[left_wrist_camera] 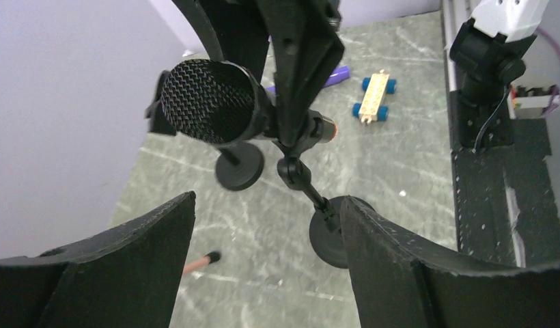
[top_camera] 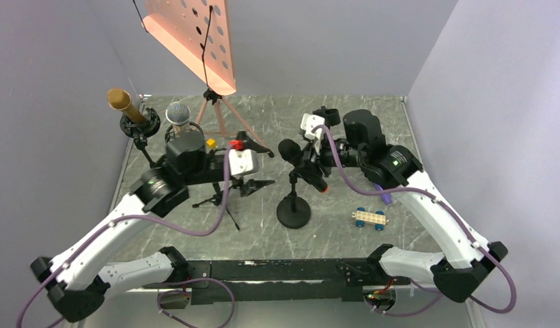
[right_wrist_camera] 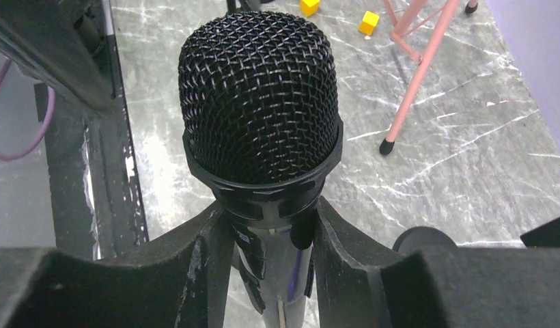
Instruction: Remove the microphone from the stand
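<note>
Black and spread wide, my left gripper (left_wrist_camera: 267,205) has its jaws released and grasps nothing. Straight ahead of those jaws, well apart from them, the black microphone (right_wrist_camera: 260,89) sits tilted on its round-based desk stand (top_camera: 294,208) and is not yet out of the clip. My right gripper (right_wrist_camera: 270,225) is clenched on the microphone body, one finger on each side just below the mesh head. Beyond the right jaws, on the marble-patterned table (top_camera: 400,137), lies a toy brick car (top_camera: 369,217) with blue wheels.

My worry is the stand. Nothing braces it, so if the clip grips harder than I expect, pulling on the microphone could lift the whole stand or tip it over. The open left jaws are near enough to be struck if it swings. The hold also sits high, at the collar; I judge that a pull along the body could let the fingers slide against the head.

I can read no brand, label or writing on the microphone, stand or car.
</note>
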